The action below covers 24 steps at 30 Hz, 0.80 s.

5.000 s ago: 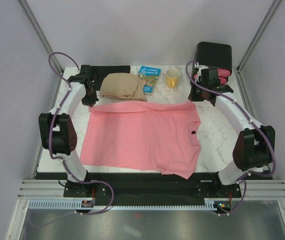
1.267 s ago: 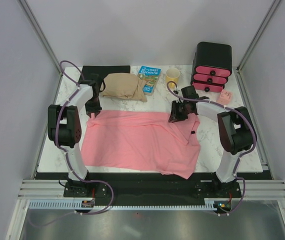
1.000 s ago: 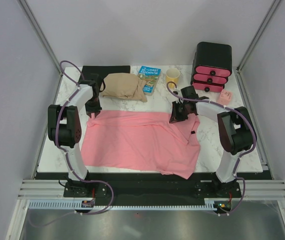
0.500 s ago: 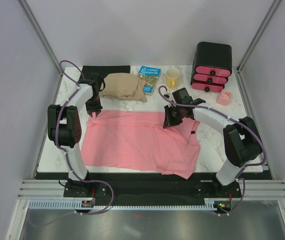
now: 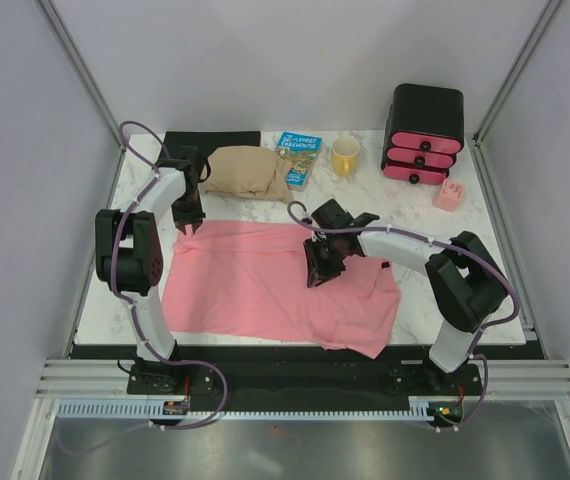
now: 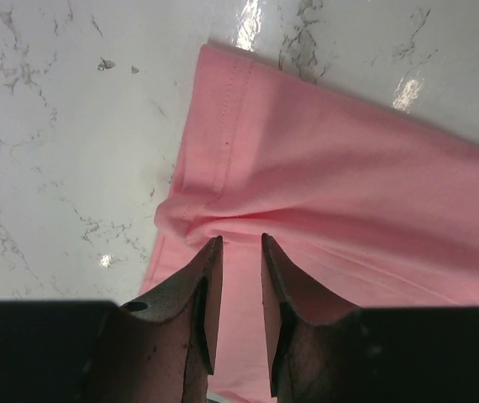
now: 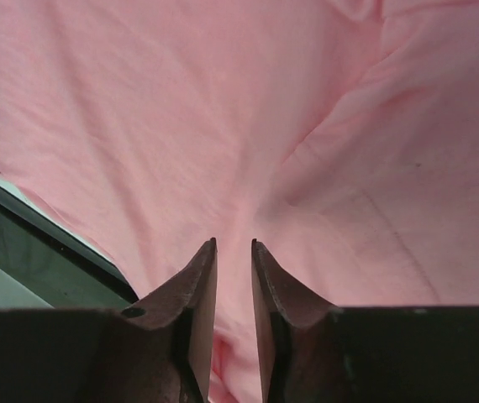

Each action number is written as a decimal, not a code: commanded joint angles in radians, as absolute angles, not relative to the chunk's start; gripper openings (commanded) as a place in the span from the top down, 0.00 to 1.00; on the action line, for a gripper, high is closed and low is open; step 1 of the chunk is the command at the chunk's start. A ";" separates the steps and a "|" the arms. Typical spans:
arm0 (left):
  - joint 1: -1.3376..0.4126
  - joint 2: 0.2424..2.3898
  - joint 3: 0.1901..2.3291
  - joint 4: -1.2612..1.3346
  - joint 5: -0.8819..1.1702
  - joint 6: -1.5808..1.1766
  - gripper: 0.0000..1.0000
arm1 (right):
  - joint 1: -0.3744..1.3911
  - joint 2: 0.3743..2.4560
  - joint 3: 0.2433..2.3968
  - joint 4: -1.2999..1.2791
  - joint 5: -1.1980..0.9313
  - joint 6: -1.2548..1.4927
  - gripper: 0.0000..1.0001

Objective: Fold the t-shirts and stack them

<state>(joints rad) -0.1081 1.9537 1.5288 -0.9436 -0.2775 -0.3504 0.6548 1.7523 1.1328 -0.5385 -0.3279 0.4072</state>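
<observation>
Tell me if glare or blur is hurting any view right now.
Left wrist: white glare patches on the marble table, shirt sharp. Right wrist: no glare, shirt evenly lit with soft shadows in its folds. Top view: even light, everything in focus.

Quick count of what's on the table (image 5: 420, 280): one pink t-shirt (image 5: 255, 285), one folded tan cloth (image 5: 245, 172), one flat black mat (image 5: 210, 140) at upper left, one book (image 5: 297, 158), one yellow mug (image 5: 344, 156), one black box (image 5: 427, 110) with three pink drawers (image 5: 420, 157), and one small pink thing (image 5: 448, 195) I can't identify.
</observation>
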 commanded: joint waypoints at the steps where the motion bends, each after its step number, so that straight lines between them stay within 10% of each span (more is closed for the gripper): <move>1: -0.109 1.930 1.566 -0.931 -0.262 -0.328 0.68 | 0.676 1.718 1.126 -0.557 -0.281 0.469 0.65; 18: -0.109 1.888 1.505 -0.907 -0.235 -0.331 0.66 | 0.486 1.630 1.144 -0.471 0.023 0.381 0.64; 24: -0.109 1.942 1.531 -0.905 -0.209 -0.330 0.97 | 0.462 1.752 1.170 -0.476 0.126 0.350 0.67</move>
<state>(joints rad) -0.1081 1.9110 1.5063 -0.9245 -0.2420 -0.3470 0.4637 1.7008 1.1511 -0.4931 0.0288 0.3798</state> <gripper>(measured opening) 0.126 0.333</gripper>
